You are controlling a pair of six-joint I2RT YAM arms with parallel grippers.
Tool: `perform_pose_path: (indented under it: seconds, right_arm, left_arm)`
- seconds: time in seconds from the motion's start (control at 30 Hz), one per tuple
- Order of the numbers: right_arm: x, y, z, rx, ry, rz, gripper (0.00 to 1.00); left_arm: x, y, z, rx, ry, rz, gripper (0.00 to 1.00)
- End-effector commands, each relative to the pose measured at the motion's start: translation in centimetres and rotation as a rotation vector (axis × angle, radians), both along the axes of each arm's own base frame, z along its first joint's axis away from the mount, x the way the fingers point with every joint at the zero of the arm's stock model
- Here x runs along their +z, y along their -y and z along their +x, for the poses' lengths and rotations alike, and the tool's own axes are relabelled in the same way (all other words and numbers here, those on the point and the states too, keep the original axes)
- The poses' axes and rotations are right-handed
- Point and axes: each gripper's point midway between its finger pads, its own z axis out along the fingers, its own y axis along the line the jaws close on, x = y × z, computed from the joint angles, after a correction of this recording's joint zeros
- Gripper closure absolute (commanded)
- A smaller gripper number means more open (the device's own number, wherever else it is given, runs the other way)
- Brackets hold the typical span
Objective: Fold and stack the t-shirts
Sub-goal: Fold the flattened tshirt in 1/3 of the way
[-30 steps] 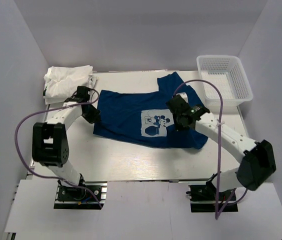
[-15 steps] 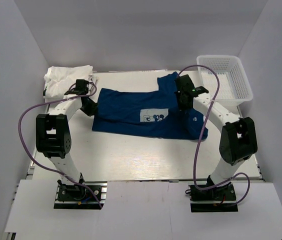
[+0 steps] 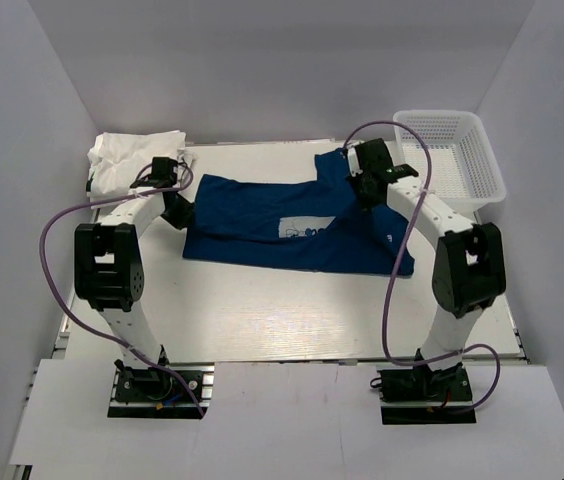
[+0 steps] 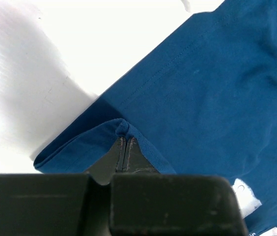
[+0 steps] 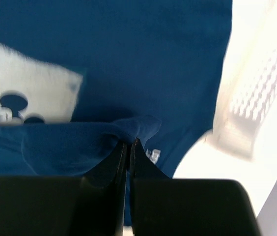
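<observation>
The navy blue t-shirt (image 3: 282, 225) lies across the middle of the table, its near part folded back over the white chest print (image 3: 302, 231), which shows only as a strip. My left gripper (image 3: 175, 208) is shut on the shirt's left edge (image 4: 122, 129). My right gripper (image 3: 364, 188) is shut on a pinch of the shirt's cloth (image 5: 138, 129) near its right side, with the print (image 5: 25, 88) to its left in the right wrist view. White folded t-shirts (image 3: 132, 160) lie in a pile at the far left corner.
A white plastic mesh basket (image 3: 449, 158) stands at the far right, close to my right gripper; its rim shows blurred in the right wrist view (image 5: 256, 93). Grey walls enclose the table (image 3: 262, 310) on three sides. Purple cables loop over both arms.
Both grippers have carried the shirt's near edge toward the far side, folding it over the print. The right gripper moved a long way toward the far side; the left moved slightly back.
</observation>
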Motion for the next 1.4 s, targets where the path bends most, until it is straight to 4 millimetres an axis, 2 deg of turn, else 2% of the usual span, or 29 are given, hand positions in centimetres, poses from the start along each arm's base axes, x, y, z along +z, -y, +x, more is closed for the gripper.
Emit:
perform_pose_path:
  seconds: [0.0, 0.03, 0.07, 0.1, 0.13, 0.17, 0.2, 0.23, 0.27, 0.37, 0.43, 0.47, 0.5, 0.53, 0.57, 0.6, 0.63, 0.67, 0.73, 0.77, 0.8, 0.83, 0.93, 0.97, 1.03, 1.07, 1.1, 1.2, 1.37]
  right_arm:
    - [1.7, -1.2, 3.6, 0.12, 0.054, 0.008, 1.0]
    - [-0.6, -1.2, 3.7, 0.124, -0.006, -0.017, 1.0]
    - [-0.1, -1.1, 4.5, 0.114, 0.002, -0.02, 1.0]
    - [0.2, -1.1, 4.8, 0.104, -0.005, -0.022, 0.89]
    - [-0.9, -1.2, 5.4, 0.087, -0.032, -0.03, 0.84]
    - [-1.2, -1.1, 5.6, 0.067, -0.043, -0.023, 0.77]
    - [-1.2, -1.2, 5.6, 0.049, -0.052, -0.011, 0.63]
    - [-0.9, -1.6, 6.2, 0.035, -0.047, 0.003, 0.36]
    - [-0.9, -1.9, 6.1, 0.019, -0.054, 0.032, 0.1]
    - [1.8, -2.6, 5.8, -0.012, -0.016, 0.117, 0.1]
    - [1.0, -2.4, 4.6, -0.037, -0.034, 0.145, 0.1]
    - [3.6, -2.8, 4.2, -0.055, 0.023, 0.203, 0.1]
    - [2.2, -2.6, 3.1, -0.059, -0.013, 0.211, 0.1]
    - [2.1, -3.6, 2.3, -0.035, -0.034, 0.27, 0.1]
    - [1.6, -3.8, 1.0, -0.019, -0.037, 0.295, 0.1]
    - [1.2, -3.7, 0.8, -0.02, -0.039, 0.296, 0.1]
    - [1.2, -5.2, -0.1, 0.04, -0.069, 0.364, 0.1]
    - [0.3, -5.2, -0.8, 0.042, -0.103, 0.363, 0.1]
    - [-0.2, -5.1, -1.3, -0.007, -0.131, 0.38, 0.1]
    - [-1.4, -4.3, -1.9, -0.043, -0.147, 0.363, 0.1]
    - [-0.9, -4.4, -2.1, -0.084, -0.133, 0.393, 0.1]
    - [-1.8, -3.9, -2.7, -0.109, -0.148, 0.39, 0.1]
    - [-2.5, -3.7, -3.6, -0.151, -0.164, 0.446, 0.1]
    - [-2.8, -3.8, -3.9, -0.151, -0.187, 0.474, 0.1]
    - [-3.8, -3.8, -4.5, -0.165, -0.218, 0.49, 0.1]
    - [-3.8, -3.7, -4.5, -0.173, -0.22, 0.494, 0.1]
    - [-4.1, -3.4, -4.8, -0.18, -0.228, 0.491, 0.1]
    - [-4.8, -2.6, -5.3, -0.217, -0.231, 0.484, 0.1]
    - [-5.1, -1.8, -5.8, -0.228, -0.227, 0.476, 0.1]
  left_arm:
    - [1.0, -0.3, 1.3, 0.004, 0.048, 0.005, 1.0]
    - [0.6, -0.3, 1.2, 0.004, 0.039, 0.006, 1.0]
    - [0.6, -0.3, 1.2, 0.004, 0.039, 0.006, 0.99]
    - [1.0, -0.5, 1.6, 0.009, 0.051, 0.015, 0.86]
    - [0.9, -0.7, 1.4, 0.015, 0.043, 0.026, 0.74]
    - [0.9, -0.7, 1.4, 0.015, 0.043, 0.026, 0.53]
    - [1.2, -0.7, 1.5, 0.015, 0.046, 0.026, 0.21]
    - [1.8, -0.7, 2.0, 0.015, 0.061, 0.025, 0.09]
    - [2.0, -0.7, 1.9, 0.015, 0.057, 0.025, 0.0]
    - [2.8, -1.1, 1.5, 0.025, 0.049, 0.044, 0.0]
    - [4.9, -1.2, 1.4, 0.031, 0.088, 0.05, 0.0]
    - [5.1, -1.6, 0.8, 0.039, 0.084, 0.065, 0.0]
    - [5.0, -1.6, 0.0, 0.039, 0.076, 0.066, 0.0]
    - [5.4, -1.6, -0.1, 0.039, 0.096, 0.065, 0.0]
    - [6.6, -1.6, -0.4, 0.041, 0.133, 0.063, 0.0]
    - [6.1, -1.6, -1.4, 0.04, 0.116, 0.063, 0.0]
    - [6.4, -1.7, -1.6, 0.03, 0.129, 0.069, 0.0]
    - [5.9, -1.7, -2.3, 0.019, 0.116, 0.076, 0.0]
    - [6.8, -1.2, -2.2, -0.042, 0.169, 0.067, 0.0]
    - [6.2, -0.5, -2.5, -0.075, 0.163, 0.055, 0.0]
    - [6.2, 0.0, -2.3, -0.107, 0.178, 0.042, 0.0]
    - [6.9, 1.1, -1.4, -0.153, 0.228, 0.022, 0.0]
    - [5.4, 5.2, -0.9, -0.304, 0.242, -0.163, 0.0]
    - [3.3, 6.1, -1.0, -0.328, 0.196, -0.197, 0.0]
    - [1.7, 7.3, -1.1, -0.368, 0.151, -0.243, 0.0]
    - [1.6, 7.5, -0.6, -0.372, 0.14, -0.253, 0.0]
    - [0.3, 7.3, -0.6, -0.371, 0.104, -0.243, 0.0]
    - [0.1, 7.1, -0.8, -0.358, 0.082, -0.205, 0.0]
    - [1.3, 6.2, -1.8, -0.306, 0.13, -0.126, 0.0]
